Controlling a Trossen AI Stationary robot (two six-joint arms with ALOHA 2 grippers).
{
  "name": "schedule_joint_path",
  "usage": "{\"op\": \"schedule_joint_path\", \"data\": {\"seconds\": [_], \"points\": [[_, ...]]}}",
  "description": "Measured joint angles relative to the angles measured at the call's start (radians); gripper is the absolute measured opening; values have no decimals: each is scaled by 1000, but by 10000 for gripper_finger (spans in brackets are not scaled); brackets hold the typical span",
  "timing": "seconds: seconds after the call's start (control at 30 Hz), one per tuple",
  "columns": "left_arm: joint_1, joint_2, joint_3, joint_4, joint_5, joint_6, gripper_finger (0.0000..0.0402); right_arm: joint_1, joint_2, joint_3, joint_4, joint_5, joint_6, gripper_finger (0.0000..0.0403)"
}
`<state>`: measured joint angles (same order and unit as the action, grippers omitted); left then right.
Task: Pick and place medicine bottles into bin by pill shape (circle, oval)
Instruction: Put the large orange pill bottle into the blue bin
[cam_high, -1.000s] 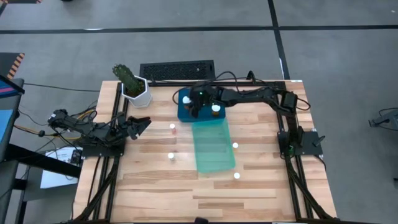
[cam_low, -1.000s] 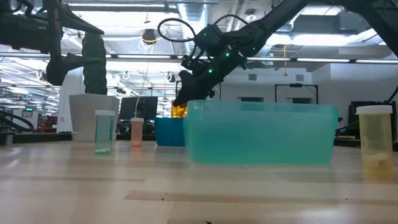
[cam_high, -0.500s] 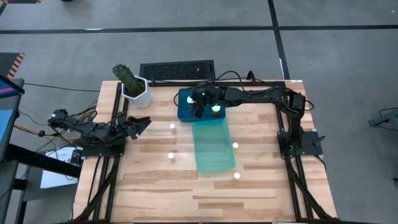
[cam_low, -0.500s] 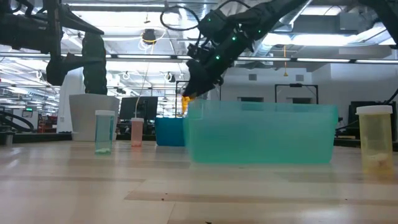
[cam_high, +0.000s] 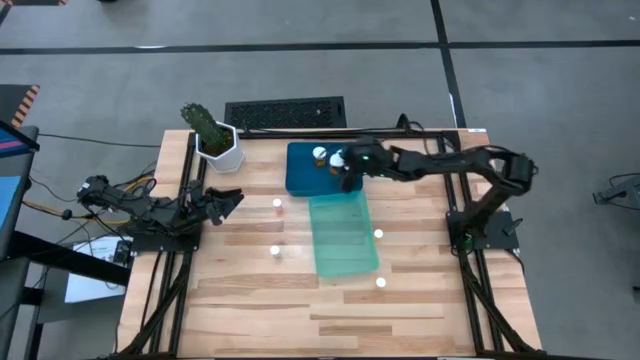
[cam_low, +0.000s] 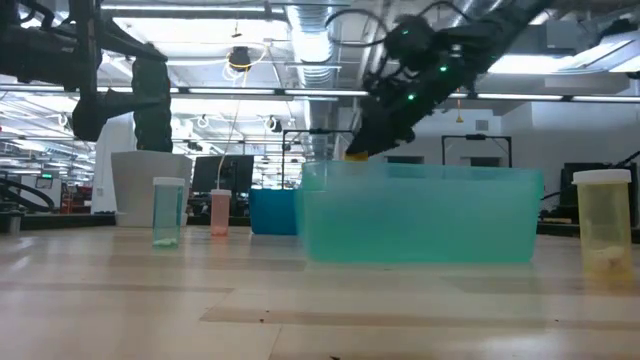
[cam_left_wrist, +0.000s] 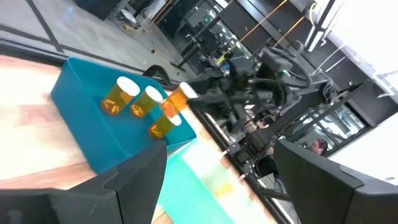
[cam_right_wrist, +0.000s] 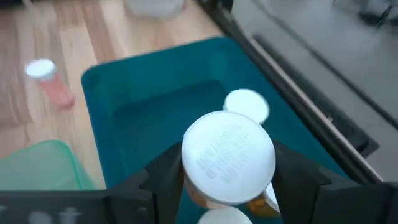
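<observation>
My right gripper (cam_high: 349, 168) is shut on an amber bottle with a white cap (cam_right_wrist: 229, 155). It hovers over the right end of the blue bin (cam_high: 303, 172), beside the far end of the translucent green bin (cam_high: 345, 238). In the low view the held bottle (cam_low: 355, 154) hangs just above the green bin's rim. Three more amber bottles lie in the blue bin (cam_left_wrist: 143, 103). Several capped bottles stand on the table on their bases (cam_high: 277, 204). My left gripper (cam_high: 228, 199) is open and empty at the table's left edge. My right gripper pinches the bottle between its two fingers (cam_right_wrist: 163, 177), one on each side of it just under the cap, whose top faces back toward the wrist. The fingers slant down from the table's right side. The bottle is tilted and lifted clear of the blue bin (cam_left_wrist: 176, 101).
A white pot with a cactus (cam_high: 215, 140) stands at the far left corner, and a keyboard (cam_high: 285, 113) lies beyond the far edge. Loose bottles stand left of the green bin (cam_high: 275, 251) and right of it (cam_high: 378, 234), (cam_high: 381, 282). Bare wood lies toward the near edge.
My right gripper has risen out of the blue bin with the amber bottle and gone toward the table's right edge, its arm drawing back. The bottle is now lifted clear above the bins' rims.
</observation>
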<state>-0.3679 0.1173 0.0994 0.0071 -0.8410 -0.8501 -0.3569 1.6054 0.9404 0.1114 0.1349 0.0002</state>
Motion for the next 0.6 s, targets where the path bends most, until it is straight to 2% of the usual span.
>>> {"op": "schedule_joint_path", "data": {"seconds": [0.17, 0.37, 0.6], "points": [[0, 0, 0, -3, -2, -9, 289, 1, -27, -32, 156, 3, 3, 212], [0, 0, 0, -3, -3, -11, 289, 22, 108, 40, 184, 4, 12, 209], [0, 0, 0, -29, -4, -28, 289, 28, 246, 78, 192, 74, 26, 217]]}}
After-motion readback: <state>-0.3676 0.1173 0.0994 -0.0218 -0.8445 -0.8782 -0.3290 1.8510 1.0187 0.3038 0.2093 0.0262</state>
